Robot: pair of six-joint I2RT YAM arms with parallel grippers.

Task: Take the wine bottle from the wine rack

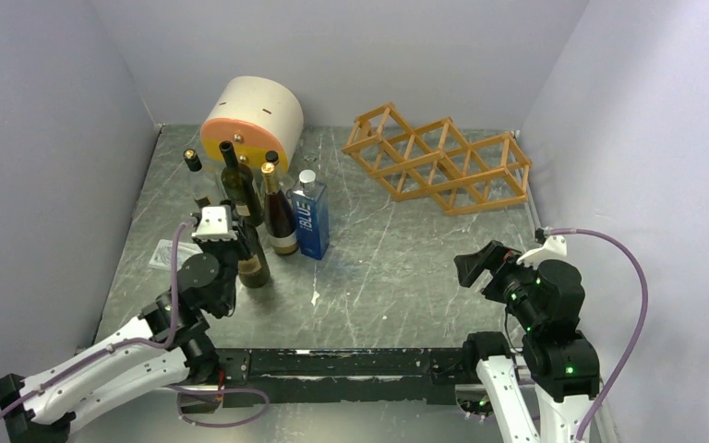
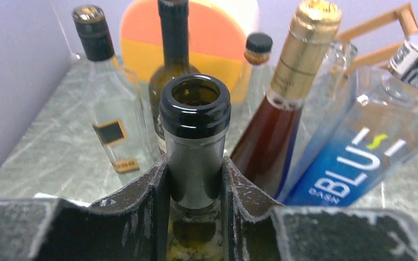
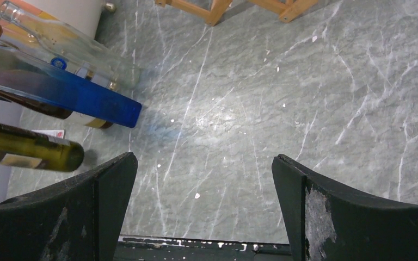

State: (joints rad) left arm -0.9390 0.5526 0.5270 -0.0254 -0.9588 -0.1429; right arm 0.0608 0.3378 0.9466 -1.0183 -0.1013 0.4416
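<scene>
A dark green wine bottle (image 1: 255, 266) with an open mouth is held upright just above the table at the left, away from the rack. My left gripper (image 1: 237, 231) is shut on its neck. In the left wrist view the fingers (image 2: 141, 190) press both sides of the wine bottle (image 2: 195, 125) just under the lip. The wine rack (image 1: 438, 161), an orange-tan lattice, lies at the back right with no bottle in its cells. My right gripper (image 1: 473, 268) hangs open over bare table at the right. In the right wrist view nothing is between the right gripper (image 3: 204, 163) jaws.
Behind the held bottle stand a tall green bottle (image 1: 237, 185), an amber bottle with gold foil (image 1: 282, 217), a blue square bottle (image 1: 312, 221) and a clear bottle (image 1: 194, 164). A cream and orange cylinder (image 1: 251, 115) lies at the back. Walls close in left, right and rear.
</scene>
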